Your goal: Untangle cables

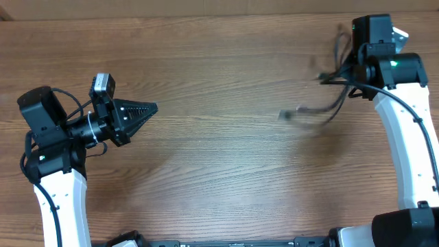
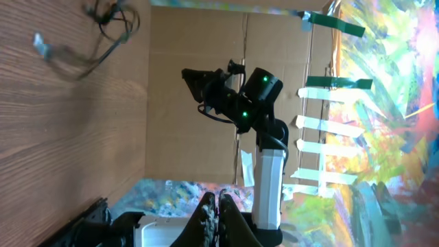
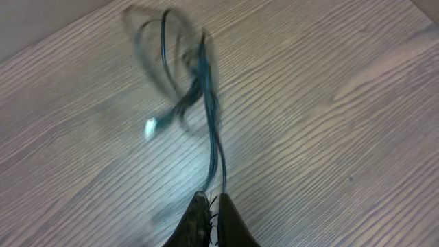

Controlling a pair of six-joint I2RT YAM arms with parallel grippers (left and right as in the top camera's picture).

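1. Table (image 1: 219, 192): wood-grain top that carries everything listed here.

2. Right arm (image 1: 401, 130): reaches up the right edge, with its wrist turned inward toward the table's middle. It is the arm on the work.

3. Left arm (image 1: 51, 158): folded at the left edge, forearm level and aimed right across the table.

4. Right gripper (image 3: 214, 200): fingers pressed together and pinching the cables at the near end.

5. Left gripper (image 1: 152, 108): fingers pressed together on nothing. The tip points toward the bundle but is well apart from it, with bare tabletop between.

6. Cables (image 3: 210, 116): thin dark strands at the right-rear of the table.
   - They run straight out from the right fingertips, then open into a loose loop.
   - From overhead the long axis trails from the right gripper toward the table's centre, that is, toward the left gripper.
   - The bundle is smeared by motion, so whether the low end touches the wood cannot be told.
   - Judgement: the free loop is the part the left arm would have to cross over to take.

7. Plug end (image 3: 151, 127): a small pale tip beside the loop, at the far end of the bundle from the grip.
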